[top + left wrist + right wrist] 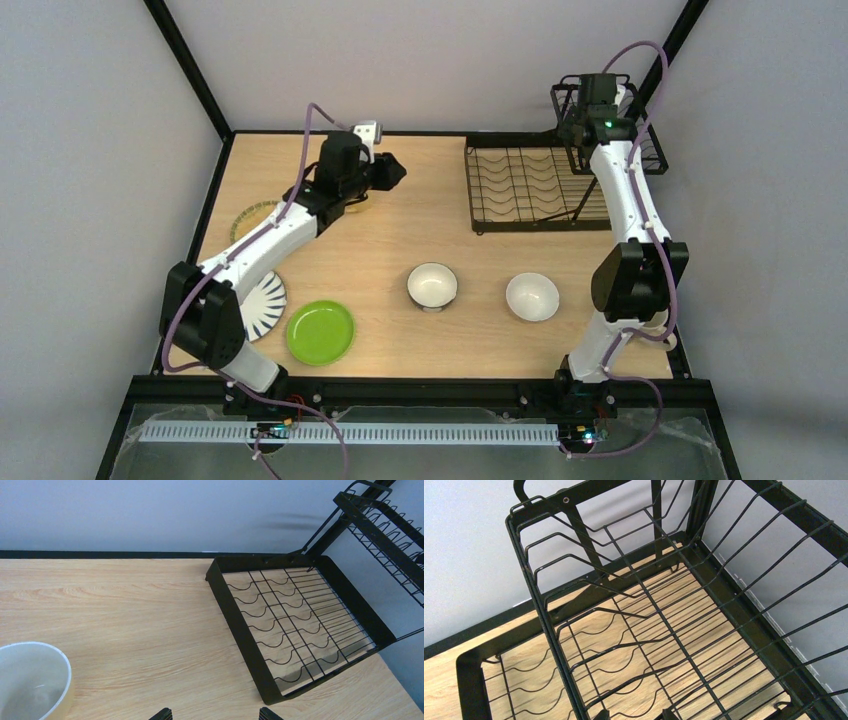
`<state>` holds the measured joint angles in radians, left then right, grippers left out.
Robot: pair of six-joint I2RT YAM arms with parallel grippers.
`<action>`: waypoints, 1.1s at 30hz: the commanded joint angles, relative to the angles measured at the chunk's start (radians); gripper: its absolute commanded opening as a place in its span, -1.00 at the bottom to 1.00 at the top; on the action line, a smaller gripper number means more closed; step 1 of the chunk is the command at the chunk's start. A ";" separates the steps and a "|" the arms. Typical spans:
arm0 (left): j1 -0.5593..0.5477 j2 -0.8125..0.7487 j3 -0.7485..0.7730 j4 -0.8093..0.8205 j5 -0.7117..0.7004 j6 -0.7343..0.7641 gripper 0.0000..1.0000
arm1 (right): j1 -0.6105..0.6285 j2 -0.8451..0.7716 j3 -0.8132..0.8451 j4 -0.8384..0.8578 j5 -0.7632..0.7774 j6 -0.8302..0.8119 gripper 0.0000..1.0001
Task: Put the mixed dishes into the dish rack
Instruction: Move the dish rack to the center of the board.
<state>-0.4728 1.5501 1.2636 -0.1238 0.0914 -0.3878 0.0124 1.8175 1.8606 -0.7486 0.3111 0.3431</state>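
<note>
Fingers on the left: the left fingers [390, 172] are spread to their widest, released and grasping nothing. They hover over the table [430, 230] toward its 11 o'clock area. The left wrist view has a pale yellow mug [30, 680] at 8 o'clock, upright and white inside, apart from the fingertips.

The right fingers [583, 120] stand partly apart with nothing between them, above the upright basket [574, 497] of the dish rack [237, 625]. That rack is black wire with a slotted base, and it sits at the table's 1 o'clock corner, holding no dishes.

A dark-sided bowl [432, 284] and a white bowl [532, 296] sit toward 5 o'clock. A lime green plate [320, 331] lies at 7 o'clock, and a black-striped plate [265, 305] lies beside it, partly under the left arm. A tan plate [250, 215] lies at 9 o'clock.
</note>
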 commanded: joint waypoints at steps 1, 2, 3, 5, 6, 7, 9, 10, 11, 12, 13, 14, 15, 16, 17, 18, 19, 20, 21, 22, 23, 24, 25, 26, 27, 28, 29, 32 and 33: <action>-0.005 0.022 0.034 -0.017 -0.012 0.001 0.98 | -0.005 0.025 -0.047 -0.028 -0.048 -0.008 -0.26; -0.005 0.022 0.034 -0.017 -0.014 0.001 0.98 | -0.005 0.026 -0.049 -0.028 -0.049 -0.008 -0.34; -0.006 0.022 0.034 -0.017 -0.016 0.002 0.98 | -0.005 0.026 -0.050 -0.028 -0.049 -0.008 -0.42; -0.006 0.024 0.033 -0.018 -0.017 0.002 0.98 | -0.005 0.030 -0.052 -0.029 -0.050 -0.011 -0.55; -0.005 0.025 0.033 -0.019 -0.017 0.002 0.98 | -0.005 0.032 -0.052 -0.029 -0.050 -0.013 -0.64; -0.006 0.026 0.033 -0.019 -0.017 0.001 0.98 | -0.005 0.034 -0.052 -0.030 -0.051 -0.014 -0.72; -0.005 0.029 0.033 -0.017 -0.017 -0.002 0.98 | -0.005 0.037 -0.051 -0.032 -0.057 -0.019 -0.90; -0.005 0.029 0.031 -0.016 -0.019 -0.004 0.98 | -0.005 0.037 -0.051 -0.033 -0.063 -0.024 -0.99; -0.005 0.031 0.031 -0.015 -0.018 -0.006 0.98 | -0.005 0.037 -0.049 -0.033 -0.070 -0.030 -1.00; -0.005 0.030 0.031 -0.014 -0.019 -0.007 0.98 | -0.005 0.037 -0.048 -0.034 -0.079 -0.036 -1.00; -0.005 0.031 0.031 -0.013 -0.021 -0.009 0.98 | -0.005 0.036 -0.046 -0.034 -0.088 -0.044 -1.00; -0.005 0.032 0.031 -0.013 -0.020 -0.012 0.98 | -0.005 0.035 -0.045 -0.035 -0.100 -0.052 -1.00; -0.006 0.034 0.031 -0.011 -0.019 -0.013 0.98 | -0.005 0.033 -0.045 -0.034 -0.114 -0.062 -1.00; -0.006 0.034 0.031 -0.009 -0.018 -0.016 0.98 | -0.005 0.032 -0.044 -0.037 -0.130 -0.071 -1.00; -0.006 0.035 0.032 -0.007 -0.017 -0.019 0.98 | -0.005 0.031 -0.043 -0.039 -0.149 -0.081 -1.00; -0.006 0.037 0.033 -0.005 -0.016 -0.022 0.98 | -0.005 0.030 -0.044 -0.042 -0.159 -0.089 -1.00; -0.006 0.038 0.033 -0.003 -0.013 -0.025 0.98 | -0.005 0.029 -0.043 -0.046 -0.170 -0.102 -1.00; -0.006 0.041 0.033 -0.001 -0.010 -0.028 0.98 | -0.005 0.028 -0.043 -0.052 -0.177 -0.109 -1.00; -0.005 0.042 0.033 0.004 -0.009 -0.030 0.98 | -0.005 0.027 -0.044 -0.056 -0.181 -0.116 -1.00; -0.006 0.043 0.033 0.005 -0.007 -0.034 0.98 | -0.005 0.024 -0.046 -0.059 -0.184 -0.120 -1.00; -0.006 0.044 0.034 0.007 -0.005 -0.035 0.98 | -0.005 0.021 -0.049 -0.061 -0.186 -0.123 -1.00; -0.005 0.046 0.034 0.008 -0.005 -0.038 0.98 | -0.005 0.018 -0.055 -0.061 -0.189 -0.122 -1.00; -0.005 0.047 0.034 0.009 -0.004 -0.040 0.98 | -0.005 0.013 -0.060 -0.060 -0.192 -0.120 -1.00; -0.006 0.048 0.035 0.010 -0.003 -0.039 0.98 | -0.004 0.008 -0.067 -0.058 -0.195 -0.119 -1.00; -0.006 0.048 0.036 0.009 -0.004 -0.040 0.98 | -0.003 0.003 -0.073 -0.056 -0.195 -0.114 -1.00; -0.006 0.047 0.036 0.010 -0.004 -0.039 0.98 | -0.003 -0.002 -0.078 -0.054 -0.189 -0.109 -1.00; -0.006 0.046 0.036 0.009 -0.005 -0.039 0.98 | -0.003 -0.011 -0.085 -0.052 -0.183 -0.106 -1.00; -0.006 0.042 0.036 0.006 -0.008 -0.037 0.98 | -0.003 -0.031 -0.090 -0.042 -0.178 -0.101 -1.00; -0.007 0.040 0.036 0.005 -0.009 -0.036 0.98 | -0.003 -0.037 -0.087 -0.040 -0.177 -0.098 -1.00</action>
<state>-0.4728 1.5864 1.2636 -0.1246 0.0792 -0.4194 -0.0093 1.7958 1.8145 -0.6708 0.2100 0.2348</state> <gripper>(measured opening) 0.989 0.003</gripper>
